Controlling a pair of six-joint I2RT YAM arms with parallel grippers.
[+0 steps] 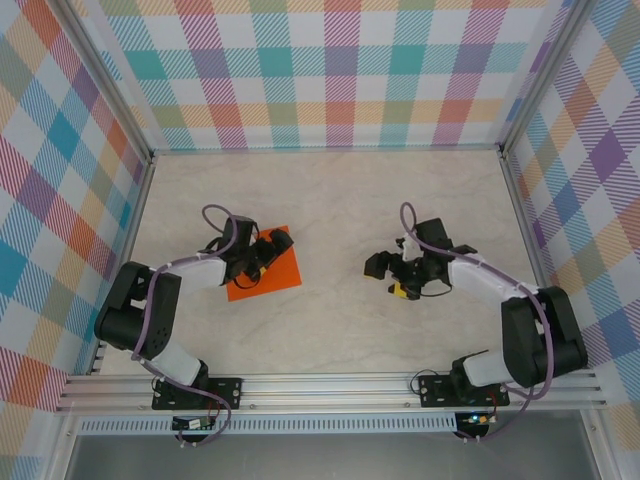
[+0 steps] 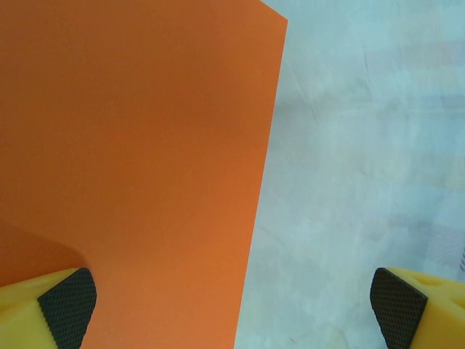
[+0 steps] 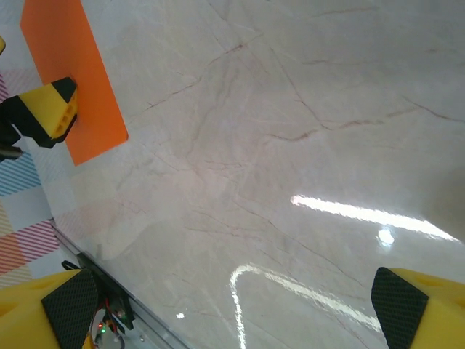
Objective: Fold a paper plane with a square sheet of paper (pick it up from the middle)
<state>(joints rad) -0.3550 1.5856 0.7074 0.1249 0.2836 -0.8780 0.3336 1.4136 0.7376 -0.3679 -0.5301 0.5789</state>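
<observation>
My left fingers are released, holding nothing. The paper lies flat on the counter, its edge between them, its left cut off. From above, my wrist hides part of it. My right fingers are released too, the paper well apart.

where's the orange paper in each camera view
top external: the thin bright orange square sheet of paper lies left of centre, partly under the left gripper.
left wrist: it covers the left half, with its edge running from top to bottom.
right wrist: it is in the upper left corner, behind the left gripper's yellow finger.
shared landmark: the pale marbled table top that the sheet lies on.
</observation>
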